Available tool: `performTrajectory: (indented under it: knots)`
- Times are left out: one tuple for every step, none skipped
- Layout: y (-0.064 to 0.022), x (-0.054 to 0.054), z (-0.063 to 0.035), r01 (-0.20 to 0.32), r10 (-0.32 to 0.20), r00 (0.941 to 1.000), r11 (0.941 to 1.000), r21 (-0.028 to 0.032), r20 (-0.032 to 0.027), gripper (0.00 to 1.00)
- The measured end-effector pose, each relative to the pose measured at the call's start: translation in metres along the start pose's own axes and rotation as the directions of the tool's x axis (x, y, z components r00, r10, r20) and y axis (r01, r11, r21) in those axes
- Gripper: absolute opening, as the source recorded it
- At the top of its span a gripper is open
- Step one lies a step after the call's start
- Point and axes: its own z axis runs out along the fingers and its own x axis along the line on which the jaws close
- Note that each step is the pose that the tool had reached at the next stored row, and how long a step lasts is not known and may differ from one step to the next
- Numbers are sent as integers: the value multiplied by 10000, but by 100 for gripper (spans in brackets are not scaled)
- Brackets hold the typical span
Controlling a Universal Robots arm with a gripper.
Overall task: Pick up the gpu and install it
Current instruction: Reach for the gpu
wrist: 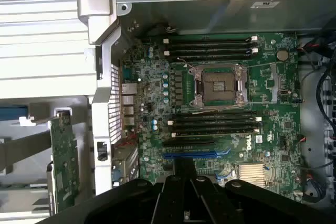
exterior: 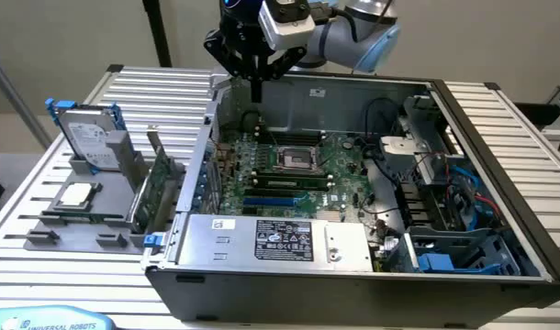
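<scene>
1. Gpu (exterior: 157,184) (wrist: 64,167), a thin flat green circuit card with a silver metal bracket, stood on edge in a grey plastic holder (exterior: 78,230) on the slatted metal tabletop (exterior: 14,268).
2. It sat just beside the outer wall of the open dark grey computer case (exterior: 353,282).
3. The black gripper (exterior: 257,86) (wrist: 184,182) hung above the far end of the green motherboard (exterior: 345,172) (wrist: 273,103), well apart from the gpu.
4. Its fingers were drawn together, grasping nothing.
</scene>
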Motion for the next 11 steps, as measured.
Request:
performTrajectory:
  knots:
    - [0,0,0,0,0,10000,10000,-6,0,11]
    - [0,0,0,0,0,10000,10000,-11,-1,11]
    - [0,0,0,0,0,10000,10000,-16,-1,11]
    - [0,0,0,0,0,10000,10000,-21,-1,11]
    - [0,0,0,-1,1,10000,10000,-26,-1,11]
    - [0,0,0,-1,1,10000,10000,-31,-2,11]
    - [0,0,0,-1,1,10000,10000,-36,-3,11]
    - [0,0,0,-1,1,10000,10000,-41,-3,11]
    - [0,0,0,-1,1,10000,10000,-46,-3,11]
    - [-2,10,0,-2,2,10000,10000,-48,-3,11]
    - [-6,27,0,0,0,10000,10000,-50,-2,11]
